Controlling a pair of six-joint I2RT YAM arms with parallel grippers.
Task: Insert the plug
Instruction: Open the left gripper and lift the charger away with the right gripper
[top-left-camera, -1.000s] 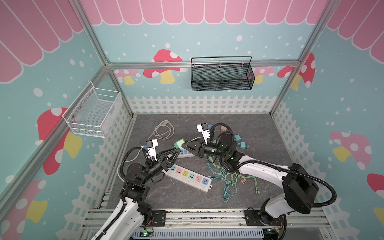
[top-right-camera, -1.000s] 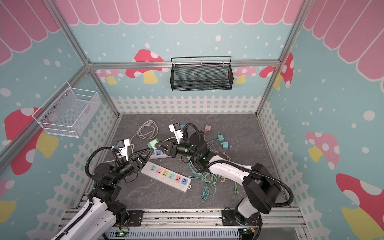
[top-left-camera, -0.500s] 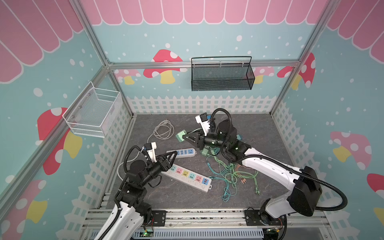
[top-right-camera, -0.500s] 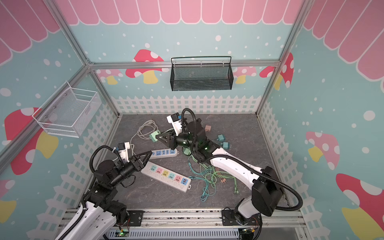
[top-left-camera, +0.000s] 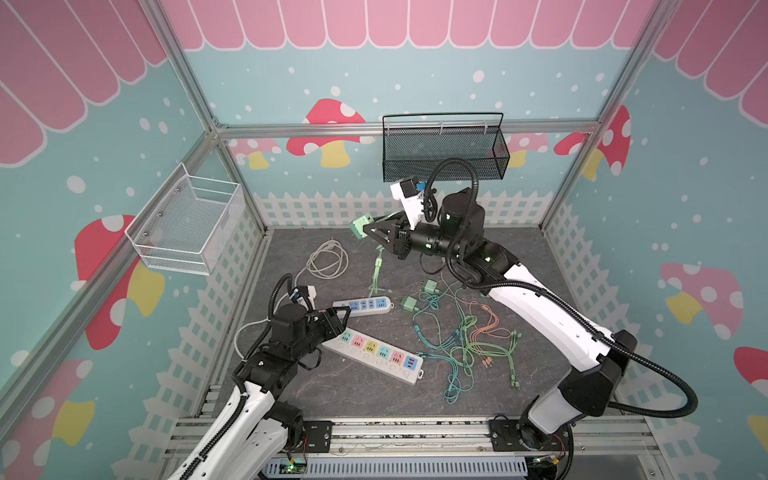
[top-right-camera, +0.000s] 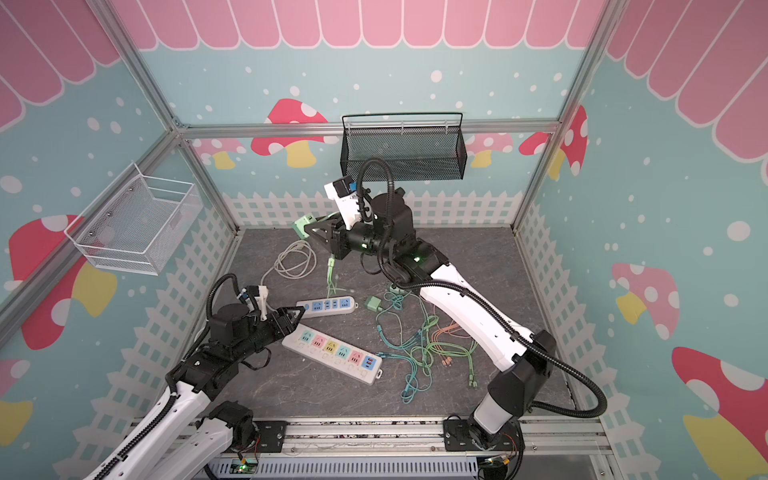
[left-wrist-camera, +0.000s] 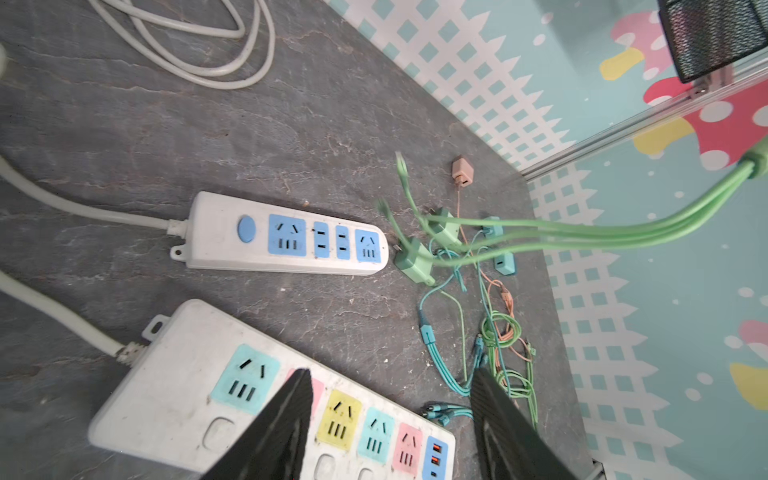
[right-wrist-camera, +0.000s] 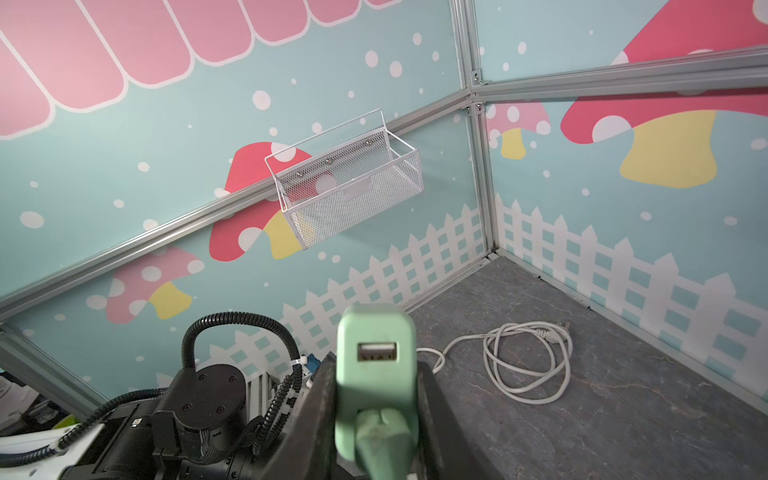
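My right gripper (top-left-camera: 368, 228) (top-right-camera: 309, 229) (right-wrist-camera: 376, 374) is shut on the green plug (top-left-camera: 358, 226) (top-right-camera: 302, 226) (right-wrist-camera: 376, 353), a small adapter with a USB port. It holds the plug in the air above the back of the floor. The plug's green cable (top-left-camera: 377, 270) (left-wrist-camera: 582, 232) hangs down from it. My left gripper (top-left-camera: 343, 318) (top-right-camera: 299, 313) (left-wrist-camera: 392, 374) is open and empty, just above the near end of the large power strip (top-left-camera: 374, 353) (top-right-camera: 332, 349) (left-wrist-camera: 187, 399) with coloured sockets. A small blue-socket strip (top-left-camera: 365, 305) (top-right-camera: 330, 306) (left-wrist-camera: 286, 239) lies just beyond.
Loose green, teal and orange cables (top-left-camera: 457, 336) tangle right of the strips, with spare green adapters (top-left-camera: 409, 302) and a brown adapter (left-wrist-camera: 462, 170). A coiled white cord (top-left-camera: 328, 259) lies back left. A black basket (top-left-camera: 444, 153) and a white basket (top-left-camera: 187, 224) hang on the walls.
My right arm has lifted the green plug up and back, away from the small strip. My left gripper has pulled back toward the front left and its jaws have widened.
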